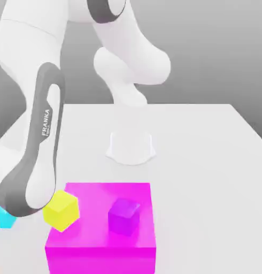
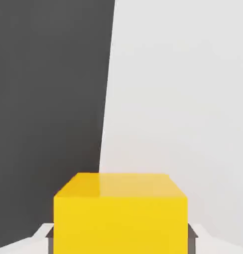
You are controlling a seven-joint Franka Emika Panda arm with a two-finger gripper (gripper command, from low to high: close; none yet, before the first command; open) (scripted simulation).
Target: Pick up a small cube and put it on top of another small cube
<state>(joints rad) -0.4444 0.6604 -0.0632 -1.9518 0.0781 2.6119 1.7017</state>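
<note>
A yellow cube (image 1: 61, 210) hangs tilted at the left edge of a large magenta block (image 1: 101, 251), near the exterior view's left. In the hand view the yellow cube (image 2: 121, 213) sits between the two dark fingers (image 2: 50, 239), which press against its sides, so my gripper (image 2: 121, 240) is shut on it. A purple cube (image 1: 124, 215) rests on top of the magenta block, to the right of the yellow cube and apart from it. The arm's grey and white forearm (image 1: 37, 155) covers the hand in the exterior view.
A cyan cube (image 1: 5, 216) lies on the white table (image 1: 208, 160) at the far left, partly behind the arm. The robot's base (image 1: 131, 145) stands behind the magenta block. The table's edge (image 2: 107, 124) borders dark floor in the hand view.
</note>
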